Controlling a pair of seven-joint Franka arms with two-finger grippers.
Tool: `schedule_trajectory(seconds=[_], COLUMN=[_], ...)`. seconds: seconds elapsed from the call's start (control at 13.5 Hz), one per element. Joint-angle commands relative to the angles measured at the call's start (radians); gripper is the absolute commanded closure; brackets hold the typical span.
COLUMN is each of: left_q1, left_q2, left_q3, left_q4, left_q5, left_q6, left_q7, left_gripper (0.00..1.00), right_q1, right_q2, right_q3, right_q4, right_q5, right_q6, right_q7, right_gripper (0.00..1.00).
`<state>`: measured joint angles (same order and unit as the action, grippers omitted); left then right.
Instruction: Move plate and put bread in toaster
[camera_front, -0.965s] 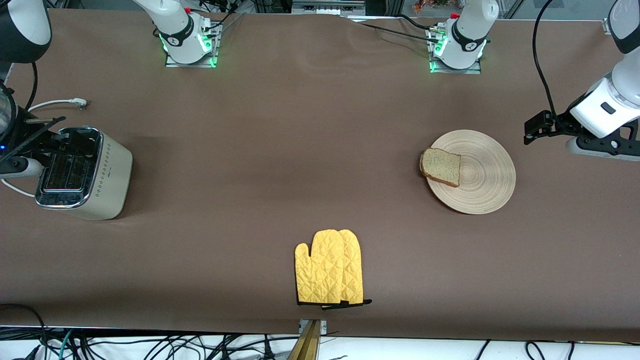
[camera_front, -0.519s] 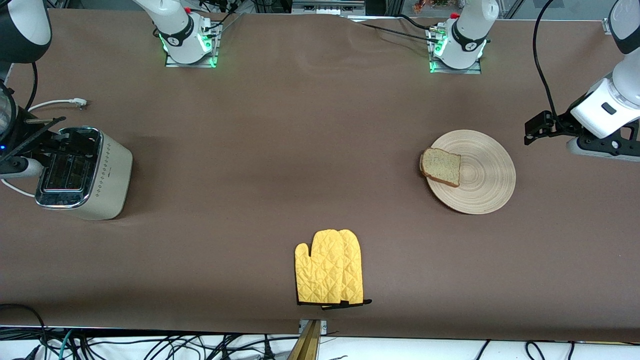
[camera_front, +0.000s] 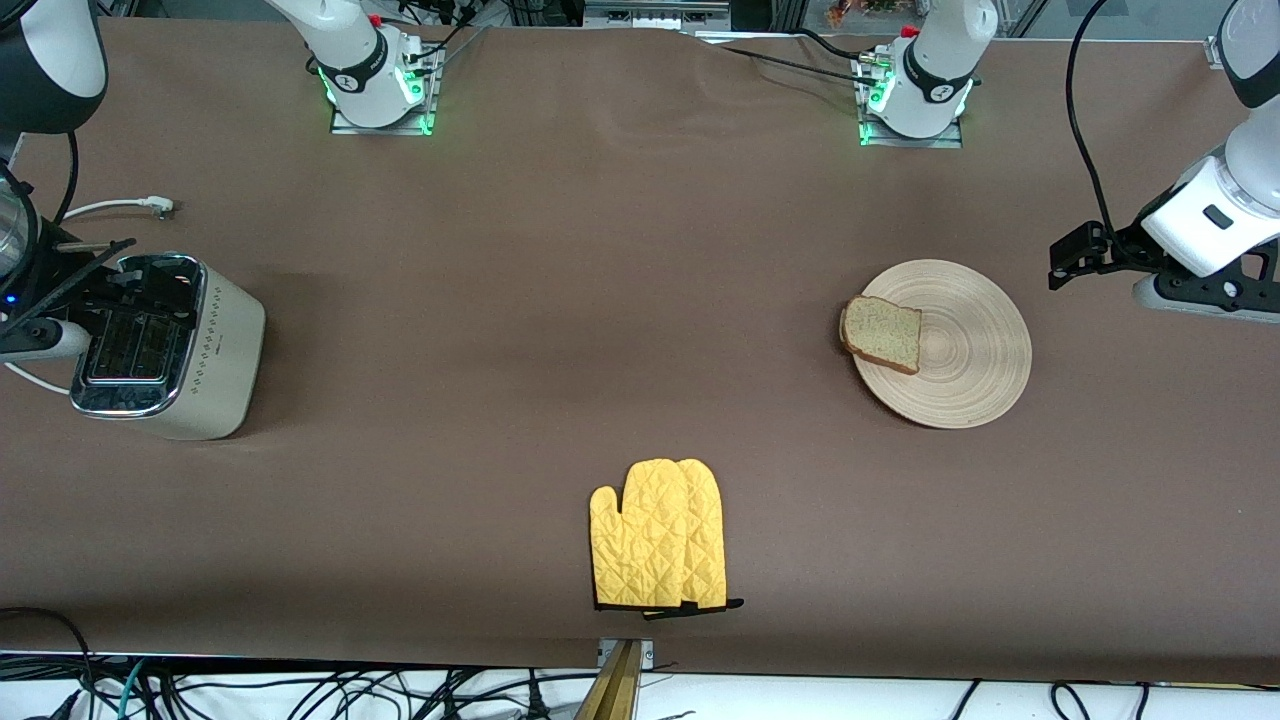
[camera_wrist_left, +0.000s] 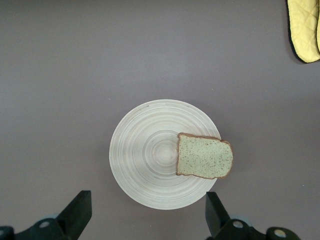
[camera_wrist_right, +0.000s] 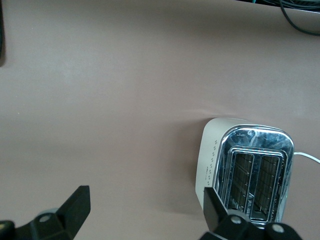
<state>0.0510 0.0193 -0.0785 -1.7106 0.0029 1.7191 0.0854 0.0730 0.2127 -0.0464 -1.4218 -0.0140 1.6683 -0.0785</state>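
You have the round, light beige wooden plate (camera_front: 945, 343) lying flat on the brown desk (camera_front: 560, 300) toward the left arm's end, with the squarish slice of light brown bread (camera_front: 881, 334) on it, one corner overhanging the rim. The left gripper (camera_wrist_left: 145, 220) hangs over the desk just beside the plate, jaws spread wide and empty, likely lined up for the plate's rim. The cream two-slot toaster with a chrome top (camera_front: 165, 348) stands well apart, at the right arm's end, slots empty. Your right gripper (camera_wrist_right: 142, 215) waits above the toaster's side, jaws spread too, probably placed to receive the bread. A yellow quilted oven mitt (camera_front: 660, 535) lies nearer the front camera, between them.
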Motion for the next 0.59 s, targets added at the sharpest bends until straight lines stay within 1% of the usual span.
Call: schedule_trajectory(seconds=[0.0,0.52], left_q1=[0.003,0.012], left_q2=[0.013,0.014], left_q3=[-0.003,0.0], left_q4=[0.034,0.034], left_q5=[0.005,-0.01], left_q6=[-0.027,-0.035], left_q7=[0.008,0.023], left_gripper=[0.0,0.0], right_q1=[-0.002,-0.002], right_q2=[-0.003,-0.003], right_q3=[0.003,0.003], right_q4=[0.006,0.004], right_q5=[0.011,0.012], right_q6=[0.001,0.001], right_q7=[-0.001,0.0], right_gripper=[0.0,0.0])
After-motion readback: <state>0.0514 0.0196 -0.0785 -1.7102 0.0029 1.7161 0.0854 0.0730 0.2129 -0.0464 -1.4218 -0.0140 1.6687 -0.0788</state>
